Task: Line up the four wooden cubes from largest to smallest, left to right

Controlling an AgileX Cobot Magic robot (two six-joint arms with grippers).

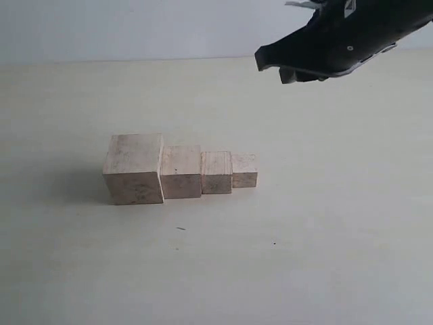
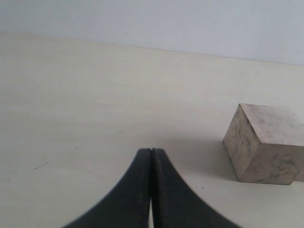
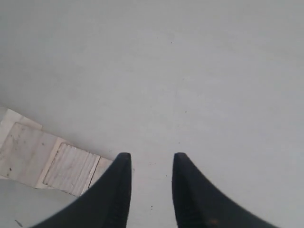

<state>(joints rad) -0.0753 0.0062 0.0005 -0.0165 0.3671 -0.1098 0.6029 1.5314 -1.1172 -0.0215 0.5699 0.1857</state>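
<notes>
The four wooden cubes stand in a touching row on the table, graded by size: the largest (image 1: pixel 133 168) at the left, then the second (image 1: pixel 180 171), the third (image 1: pixel 216 172), and the smallest (image 1: pixel 244 169) at the right. My right gripper (image 1: pixel 270 66) hangs high above the table, behind and to the right of the row. It is open with nothing between its fingers (image 3: pixel 151 159), and the third cube (image 3: pixel 71 168) shows beside one finger. My left gripper (image 2: pixel 151 151) is shut and empty, high above the table, with the largest cube (image 2: pixel 266 142) off to its side.
The pale table (image 1: pixel 325 257) runs back to a light wall (image 1: pixel 135 27). Only the right arm's dark body (image 1: pixel 358 34) stands over the table at the upper right of the exterior view.
</notes>
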